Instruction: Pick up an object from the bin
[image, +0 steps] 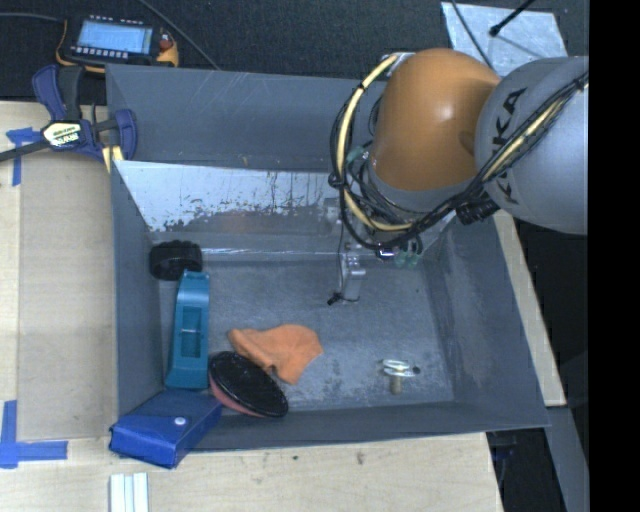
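My gripper (348, 278) hangs below the orange cover, over the bare floor at the back middle of the bin, with nothing seen in it. The nearest thing is a crumpled orange cloth (283, 349), which lies in front of it and to the left. A small silvery metal bolt (397, 372) rests on the floor to the front right of the gripper. Both lie apart from the gripper.
Along the left wall stands a blue tape dispenser (188, 330), with a black round piece (175, 259) behind it. A black disc with a red rim (247, 385) leans beside the cloth. A blue box (163, 428) sits in the front left corner.
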